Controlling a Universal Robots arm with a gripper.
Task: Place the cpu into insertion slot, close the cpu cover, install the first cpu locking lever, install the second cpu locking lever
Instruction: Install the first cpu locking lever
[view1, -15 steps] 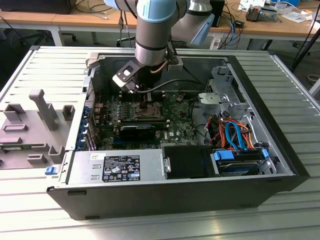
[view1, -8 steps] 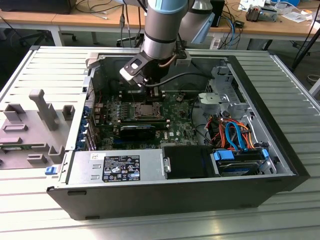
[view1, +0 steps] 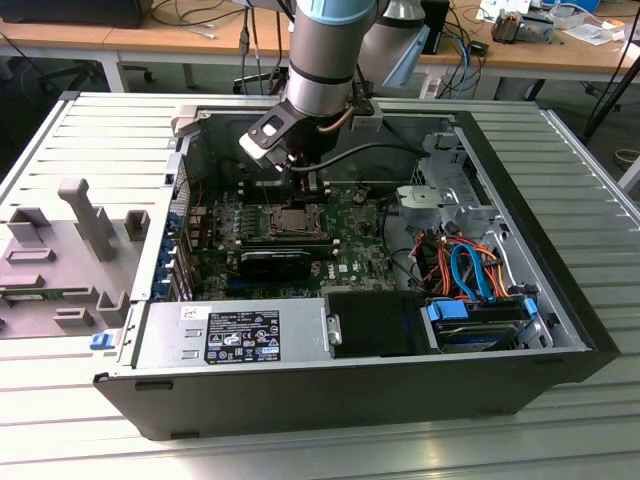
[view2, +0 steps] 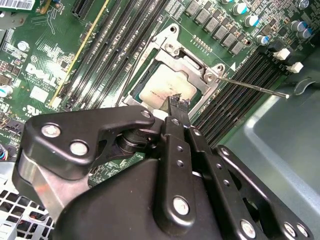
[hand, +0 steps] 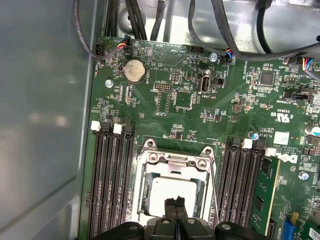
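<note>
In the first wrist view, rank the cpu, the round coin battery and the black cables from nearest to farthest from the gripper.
1. cpu: directly beneath the gripper.
2. coin battery: out on the green board, well past the cpu.
3. black cables: farthest, beyond the board's far edge.

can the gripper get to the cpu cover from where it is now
Probably yes: in the first wrist view the gripper hangs just over the cpu cover, with nothing between them.
</note>
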